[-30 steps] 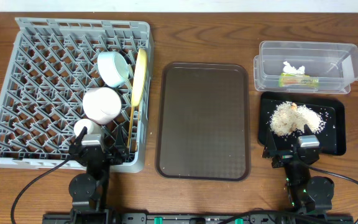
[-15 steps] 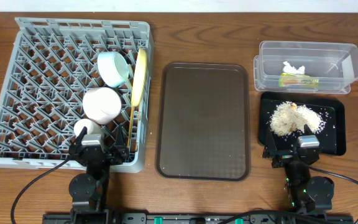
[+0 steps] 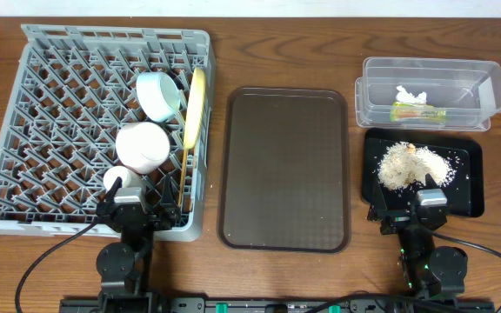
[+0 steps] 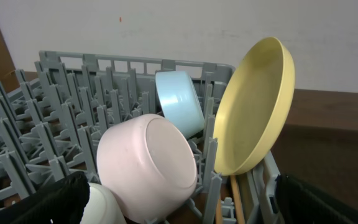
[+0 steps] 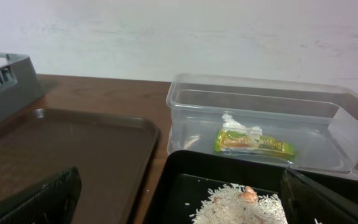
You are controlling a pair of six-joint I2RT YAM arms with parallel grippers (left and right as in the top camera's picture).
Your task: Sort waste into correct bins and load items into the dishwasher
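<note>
Raised above the near edge of the wooden table point(image 3: 277, 278), both grippers hold nothing.
The left gripper point(image 3: 136, 213) and right gripper point(image 3: 416, 217) each have their fingers spread wide apart. The big grey plastic dish rack point(image 3: 59, 113), full of pegs, is just past the left gripper. In it a smooth round yellow plate point(image 3: 196, 109) stands on its edge. A light blue bowl point(image 3: 157, 94) and a pale pink-white bowl point(image 3: 140, 145) lie tipped beside the plate. Thin wooden chopsticks point(image 4: 235, 196) poke up under it. Just past the right gripper, crumbly beige rice scraps point(image 3: 407, 165) sit in a heap in the flat black tray point(image 3: 468, 196). Behind it, the clear plastic box point(image 3: 485, 87) holds a crumpled white tissue point(image 3: 411, 94) and a green-and-orange wrapper point(image 3: 417, 111). A dark brown serving tray point(image 3: 285, 169) lies between the rack and the bins.
</note>
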